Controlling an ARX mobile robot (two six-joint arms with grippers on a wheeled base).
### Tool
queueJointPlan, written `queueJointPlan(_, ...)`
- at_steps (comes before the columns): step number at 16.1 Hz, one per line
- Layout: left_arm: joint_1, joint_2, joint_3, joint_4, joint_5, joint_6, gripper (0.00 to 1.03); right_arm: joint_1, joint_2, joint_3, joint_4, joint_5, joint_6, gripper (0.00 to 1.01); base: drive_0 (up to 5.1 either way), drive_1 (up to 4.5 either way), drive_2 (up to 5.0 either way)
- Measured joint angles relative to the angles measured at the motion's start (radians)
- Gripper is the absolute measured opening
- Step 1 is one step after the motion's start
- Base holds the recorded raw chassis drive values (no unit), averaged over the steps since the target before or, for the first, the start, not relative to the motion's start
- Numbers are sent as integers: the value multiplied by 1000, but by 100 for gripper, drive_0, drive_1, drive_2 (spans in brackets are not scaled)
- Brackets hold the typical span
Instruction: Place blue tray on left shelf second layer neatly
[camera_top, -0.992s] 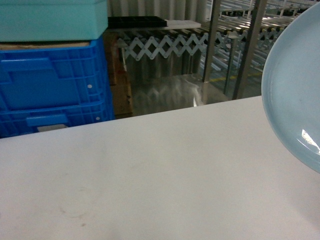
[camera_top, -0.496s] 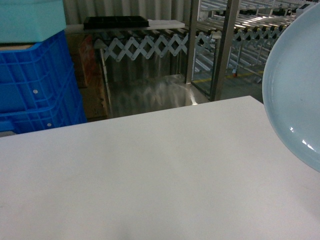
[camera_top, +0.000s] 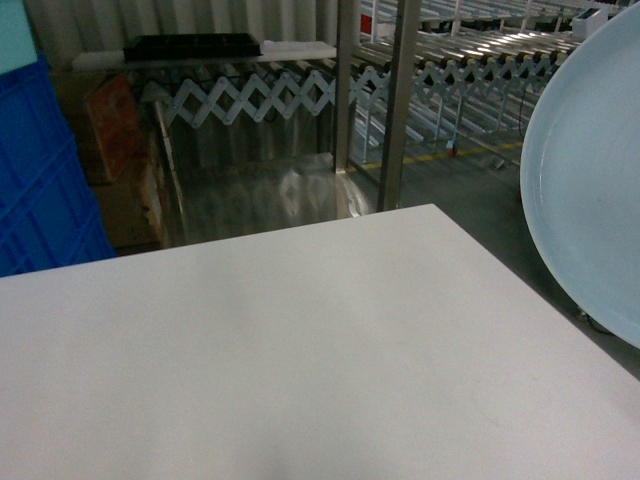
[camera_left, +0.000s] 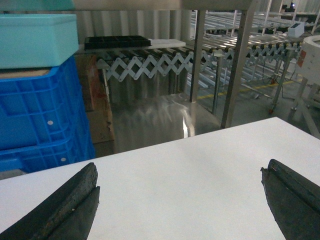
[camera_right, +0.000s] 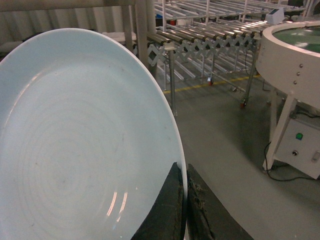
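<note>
We saw the right gripper (camera_right: 183, 200) clamped on the rim of the blue tray (camera_right: 85, 140), its 2 dark fingers pressed close together with the thin edge of the dish pinched between them. The tray was held up off the white table (camera_top: 300, 340), tilted so that its glossy pale inside faced the wrist camera, and in the head view it filled the right edge (camera_top: 590, 190), hanging past the table's right side over the grey floor (camera_right: 225, 130). The left gripper (camera_left: 180, 200) hovered low over the table with its 2 black fingers (camera_left: 70, 205) spread wide and nothing between them.

Beyond the far edge of the table stood 2 shiny steel posts (camera_top: 400, 100) of a rack; we could not tell which tier of it was which, since only the uprights and a reflective panel (camera_top: 260, 190) showed clearly. To the left a stack of dark-blue ribbed crates (camera_left: 40, 115) rose beside the table, with a teal box (camera_left: 37, 37) on top. Behind them ran an extending roller conveyor (camera_top: 290, 90) carrying a flat black tray (camera_top: 190, 45). In the right wrist view a round white machine (camera_right: 295, 55) stood on the floor at the right.
</note>
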Motion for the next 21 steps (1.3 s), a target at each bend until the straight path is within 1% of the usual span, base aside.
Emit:
queueJointPlan(17, 1, 0, 0, -3, 1, 0, 98, 0, -1, 0, 4, 1, 0, 2, 275, -215, -543)
queueJointPlan(19, 1, 0, 0, 3, 4, 0, 98, -1, 1, -2, -5, 10, 0, 2, -152, -152, -152)
queueJointPlan(21, 1, 0, 0, -3, 2, 0, 98, 0, 0, -1, -1, 8, 0, 2, -151, -151, -151)
